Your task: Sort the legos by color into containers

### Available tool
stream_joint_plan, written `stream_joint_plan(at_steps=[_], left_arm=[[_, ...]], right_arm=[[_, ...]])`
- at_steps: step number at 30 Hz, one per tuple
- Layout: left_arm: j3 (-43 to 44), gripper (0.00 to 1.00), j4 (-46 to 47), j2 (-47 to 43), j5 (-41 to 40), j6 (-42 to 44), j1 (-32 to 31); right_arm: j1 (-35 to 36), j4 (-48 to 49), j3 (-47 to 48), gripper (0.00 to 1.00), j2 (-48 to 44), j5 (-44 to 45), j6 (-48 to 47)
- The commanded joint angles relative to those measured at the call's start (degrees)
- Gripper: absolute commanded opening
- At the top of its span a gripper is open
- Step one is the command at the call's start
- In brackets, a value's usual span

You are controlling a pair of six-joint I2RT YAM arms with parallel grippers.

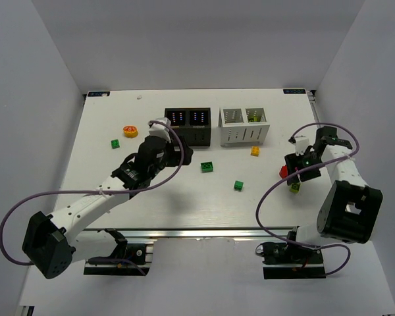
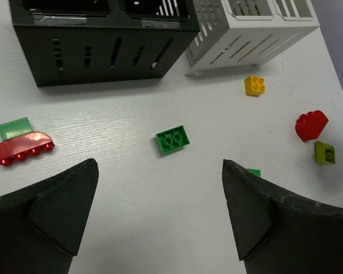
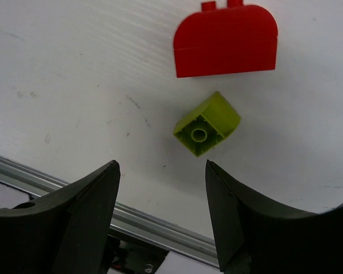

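Note:
The black container (image 1: 187,125) and the white container (image 1: 243,125) stand side by side at the back of the table. My left gripper (image 2: 160,182) is open above bare table, short of a green lego (image 2: 172,139). A red arched lego (image 2: 23,148) and a flat green one (image 2: 14,128) lie to its left. My right gripper (image 3: 162,171) is open and holds nothing. A lime lego (image 3: 207,123) lies on its side just beyond its fingertips, with a red rounded lego (image 3: 226,41) further on. An orange-yellow lego (image 1: 255,151) sits in front of the white container.
More legos lie loose: a green one (image 1: 115,143) and a round orange-and-red one (image 1: 130,131) at the left, another green one (image 1: 238,185) near the middle. The table's metal front rail (image 3: 160,228) runs nearer to me than my right gripper.

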Motion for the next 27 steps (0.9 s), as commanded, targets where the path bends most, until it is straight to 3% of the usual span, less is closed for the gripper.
stream_joint_plan(at_steps=[1, 6, 16, 27], left_arm=[[0.48, 0.98, -2.31, -2.12, -3.46, -2.69, 0.5], [0.49, 0.98, -3.2, -0.98, -5.48, -7.34, 0.5], [-3.46, 0.98, -4.42, -6.77, -5.48, -12.62, 0.5], [-8.74, 0.98, -6.44, -15.12, -7.42, -19.91, 0.5]], right_arm=[[-0.39, 5.19, -0.64, 0.66, 1.03, 5.91, 11.26], [-0.47, 9.5, -2.23, 0.63, 3.93, 12.87, 19.88], [-0.47, 13.64, -4.6, 0.62, 7.62, 11.9, 25.94], [-0.56, 19.53, -8.9, 0.54, 8.59, 13.67, 28.94]])
